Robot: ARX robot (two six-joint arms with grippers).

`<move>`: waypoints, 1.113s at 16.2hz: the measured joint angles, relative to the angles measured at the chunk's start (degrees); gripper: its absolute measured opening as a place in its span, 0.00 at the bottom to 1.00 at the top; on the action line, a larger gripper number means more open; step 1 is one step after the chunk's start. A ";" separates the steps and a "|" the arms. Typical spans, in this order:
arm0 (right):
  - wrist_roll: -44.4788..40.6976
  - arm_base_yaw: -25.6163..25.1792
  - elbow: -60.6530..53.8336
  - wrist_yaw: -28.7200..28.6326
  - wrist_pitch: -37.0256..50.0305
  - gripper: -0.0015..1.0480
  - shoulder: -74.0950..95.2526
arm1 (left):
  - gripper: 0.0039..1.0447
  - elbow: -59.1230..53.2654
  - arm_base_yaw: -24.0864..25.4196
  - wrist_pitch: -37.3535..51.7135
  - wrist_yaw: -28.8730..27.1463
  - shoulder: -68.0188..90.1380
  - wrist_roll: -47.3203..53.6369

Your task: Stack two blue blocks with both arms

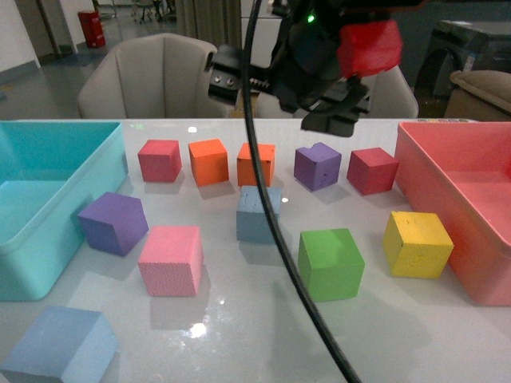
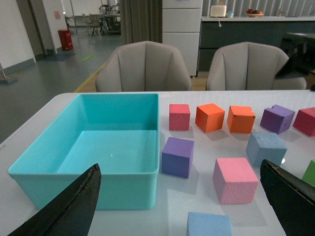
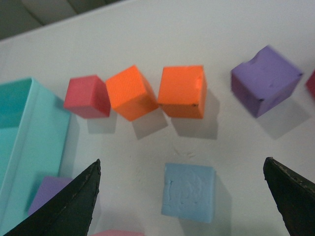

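The steel-blue block (image 1: pixel 258 214) sits mid-table with a rough face. It also shows in the right wrist view (image 3: pixel 189 191) and the left wrist view (image 2: pixel 266 149). The paler periwinkle block (image 1: pixel 60 347) lies at the near left corner; its top shows in the left wrist view (image 2: pixel 209 223). My right gripper (image 3: pixel 182 161) is open and empty, high above the steel-blue block, which lies between its fingers. My right arm (image 1: pixel 311 56) hangs over the far middle of the table. My left gripper (image 2: pixel 179 169) is open and empty, high, just behind the periwinkle block; it is out of the front view.
A turquoise bin (image 1: pixel 48 159) stands on the left and a red bin (image 1: pixel 479 199) on the right. A purple cube (image 1: pixel 113 223), pink cube (image 1: pixel 171 260), green cube (image 1: pixel 330 263) and yellow cube (image 1: pixel 417 243) lie around. Several red, orange and purple cubes line the back. A black cable (image 1: pixel 263 199) crosses the front view.
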 joint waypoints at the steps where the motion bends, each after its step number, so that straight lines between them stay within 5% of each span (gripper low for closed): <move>1: -0.15 -0.74 -7.10 1.51 5.03 0.94 -5.86 | 0.94 0.00 0.00 0.00 0.00 0.00 0.00; 3: 0.09 -2.25 -21.70 2.78 14.60 0.94 -18.56 | 0.94 0.00 0.00 0.00 0.00 0.00 0.00; 6: 0.07 -4.09 -36.72 4.24 17.92 0.94 -32.02 | 0.94 0.00 0.00 0.00 0.00 0.00 0.00; 15: 0.04 -8.31 -43.41 5.38 17.75 0.94 -38.40 | 0.94 0.00 0.00 0.00 0.00 0.00 0.00; 16: -1.03 -9.44 -45.07 5.92 20.70 0.92 -39.19 | 0.94 0.00 0.00 0.00 0.00 0.00 0.00; 18: -15.78 -13.75 -59.93 5.18 46.12 0.69 -46.07 | 0.94 0.00 0.00 -0.02 0.00 0.00 0.00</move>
